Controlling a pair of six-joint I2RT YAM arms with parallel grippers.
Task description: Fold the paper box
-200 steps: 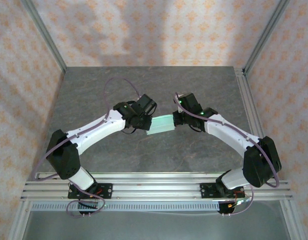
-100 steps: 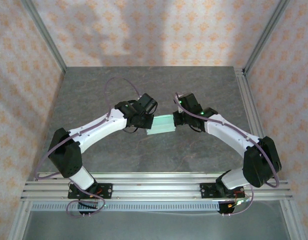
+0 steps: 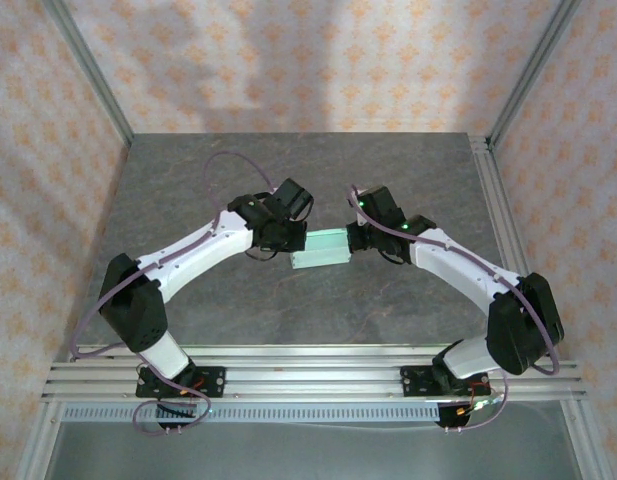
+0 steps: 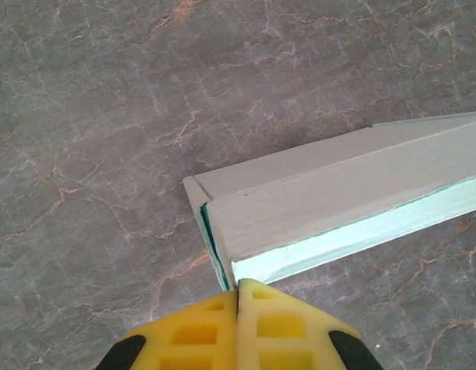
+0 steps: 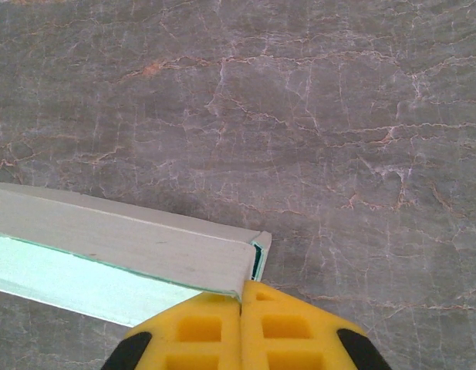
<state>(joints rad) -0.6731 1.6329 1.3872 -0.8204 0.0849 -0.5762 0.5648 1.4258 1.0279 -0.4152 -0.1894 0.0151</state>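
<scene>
- Both arms reach inward from their bases over the grey stone-patterned table (image 3: 388,310), elbows out to the sides, wrists turned toward each other near the table's middle.
- The left gripper (image 3: 292,248) meets the left end of the paper box (image 3: 321,248), and the right gripper (image 3: 350,240) meets its right end.
- Left wrist view: the left gripper (image 4: 238,297) is clenched, its yellow fingers (image 4: 284,327) pressed together, their tips touching the lower corner of the box end (image 4: 338,200). Whether any card is pinched between them cannot be told.
- Right wrist view: the right gripper (image 5: 241,297) is likewise clenched, tips touching the box's end corner (image 5: 122,247).
- The pale mint box is a slim rectangular shape. Its long axis runs left to right between the grippers, the right end slightly farther from the bases.
- Layered card edges show at both ends; any contents are hidden.
</scene>
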